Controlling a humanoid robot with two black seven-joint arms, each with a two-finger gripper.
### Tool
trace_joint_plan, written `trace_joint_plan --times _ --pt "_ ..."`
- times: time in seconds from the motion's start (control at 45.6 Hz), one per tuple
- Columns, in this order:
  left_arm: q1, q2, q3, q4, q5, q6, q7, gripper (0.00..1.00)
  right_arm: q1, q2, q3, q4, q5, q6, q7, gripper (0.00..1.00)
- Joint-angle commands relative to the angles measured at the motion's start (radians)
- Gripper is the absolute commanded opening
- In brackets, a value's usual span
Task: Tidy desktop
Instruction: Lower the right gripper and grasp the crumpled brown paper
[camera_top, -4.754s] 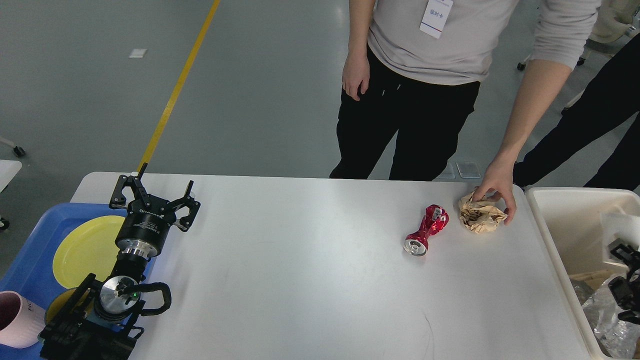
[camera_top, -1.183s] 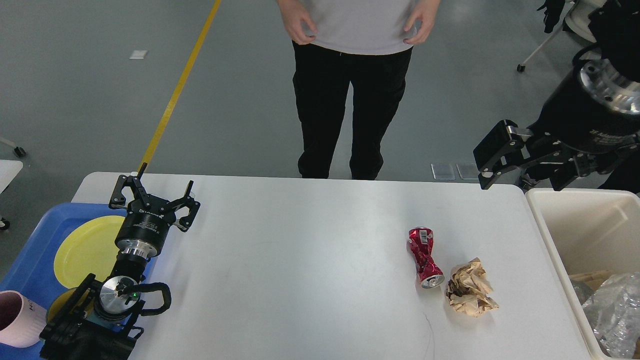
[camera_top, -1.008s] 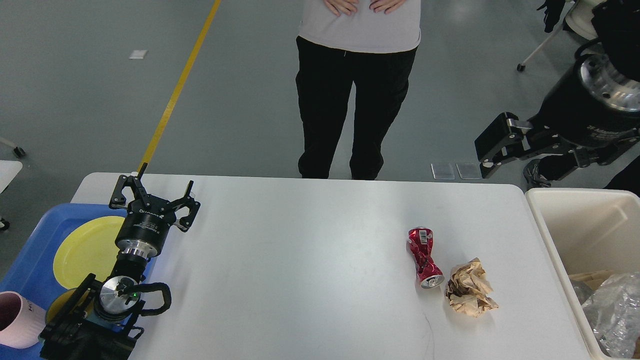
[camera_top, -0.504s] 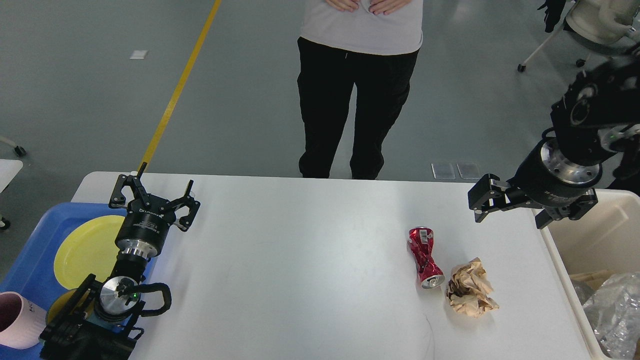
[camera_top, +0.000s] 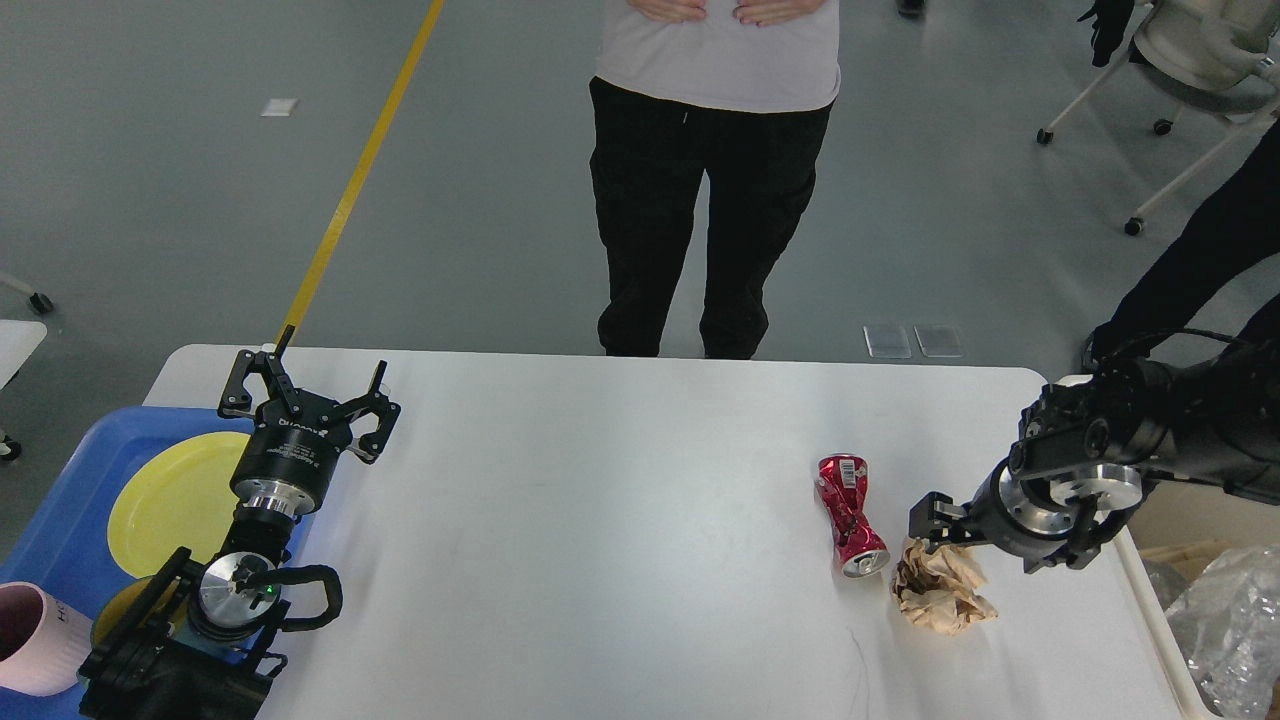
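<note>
The white desktop (camera_top: 600, 520) holds a crushed red can (camera_top: 848, 512) and, touching its near end, a crumpled brown paper ball (camera_top: 940, 595), both right of the middle. My right gripper (camera_top: 985, 543) hangs open just above the ball's far right side, one finger (camera_top: 927, 520) beside the can's lower end. My left gripper (camera_top: 305, 395) stands open and empty at the desktop's far left, pointing away from me.
A blue tray (camera_top: 60, 500) at the left holds a yellow plate (camera_top: 170, 490) and a pink cup (camera_top: 30, 640). A cream bin (camera_top: 1150, 600) with crumpled plastic (camera_top: 1230, 620) stands at the right. A person (camera_top: 715, 170) stands at the far edge.
My right arm has swung inward from over the bin to just above the paper ball. The can, the ball and my left arm have stayed put.
</note>
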Motion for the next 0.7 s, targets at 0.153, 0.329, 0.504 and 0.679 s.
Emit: trace_joint_plan --times 0.153,0.329,0.504,0.679 --pt "0.0 0.0 0.0 0.001 0.0 0.001 0.0 0.97 -0.206 0.044 0.035 -0.152 0.002 -0.095 0.002 1.0" --pt "0.0 0.0 0.0 -0.001 0.0 0.001 0.0 0.97 -0.22 0.05 0.08 -0.152 0.018 -0.095 0.0 1.0" --pt "0.0 0.0 0.0 0.001 0.0 0.001 0.0 0.97 -0.262 0.051 0.123 -0.176 0.021 -0.095 0.0 1.0" --pt "0.0 0.0 0.0 0.001 0.0 0.001 0.0 0.97 -0.311 0.056 0.135 -0.227 0.021 -0.1 0.002 1.0"
